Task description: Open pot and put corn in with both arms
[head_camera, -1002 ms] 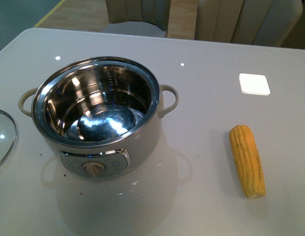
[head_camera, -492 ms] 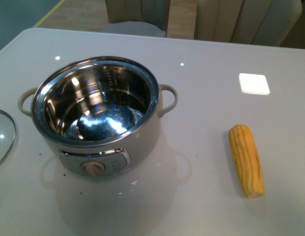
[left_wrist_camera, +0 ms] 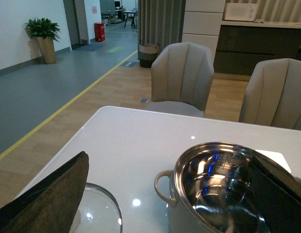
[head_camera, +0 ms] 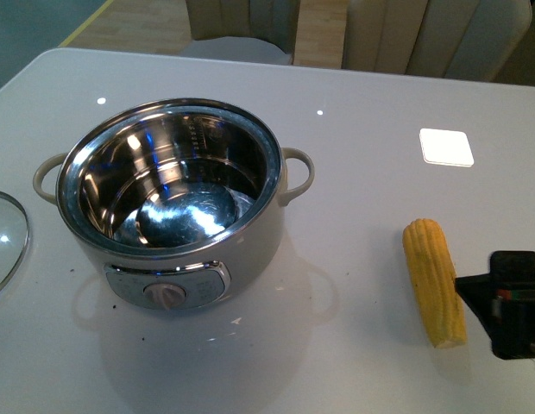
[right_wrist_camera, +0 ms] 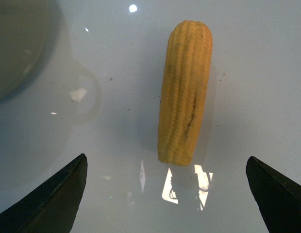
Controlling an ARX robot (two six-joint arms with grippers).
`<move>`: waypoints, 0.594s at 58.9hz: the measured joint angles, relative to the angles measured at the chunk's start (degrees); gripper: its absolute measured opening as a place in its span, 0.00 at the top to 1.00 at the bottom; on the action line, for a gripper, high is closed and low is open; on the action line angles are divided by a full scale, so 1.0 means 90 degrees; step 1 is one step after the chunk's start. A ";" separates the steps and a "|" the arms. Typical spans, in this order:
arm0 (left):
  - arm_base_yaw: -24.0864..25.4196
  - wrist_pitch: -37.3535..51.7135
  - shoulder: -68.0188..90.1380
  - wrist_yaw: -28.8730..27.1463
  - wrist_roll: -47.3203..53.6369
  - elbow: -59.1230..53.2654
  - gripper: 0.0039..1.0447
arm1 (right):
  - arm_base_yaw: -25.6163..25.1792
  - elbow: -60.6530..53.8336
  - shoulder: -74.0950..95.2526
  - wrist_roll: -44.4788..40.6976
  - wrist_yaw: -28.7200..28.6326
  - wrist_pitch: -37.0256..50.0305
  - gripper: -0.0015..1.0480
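Beige chairs (left_wrist_camera: pixel 182 73) stand behind the white table (left_wrist_camera: pixel 141 141), a potted plant (left_wrist_camera: pixel 43 36) beyond.

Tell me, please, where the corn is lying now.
In the front view, the corn lies on the table, right of the pot and nearer the robot than the white square.

Corn (right_wrist_camera: pixel 185 92) lying on table (right_wrist_camera: pixel 262 73) — right gripper (right_wrist_camera: pixel 166 157) fingers spread, clear of it.

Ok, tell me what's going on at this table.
The pot stands open and empty, its glass lid lying on the table beside it. The corn lies on the table to the pot's right, not gripped. The right gripper hovers by the corn with jaws wide open, holding nothing. The left gripper, also open, is held high and back from the lid and pot.
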 joint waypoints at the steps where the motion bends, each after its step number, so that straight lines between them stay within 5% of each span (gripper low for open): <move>1: 0.0000 0.0000 0.0000 0.0000 0.0000 0.0000 0.06 | 0.0000 0.0039 0.0109 -0.0034 0.0029 0.0051 0.08; 35: 0.0000 0.0000 0.0000 0.0000 0.0000 0.0000 0.06 | 0.0085 0.1644 0.3500 -0.0369 0.0466 0.0709 0.08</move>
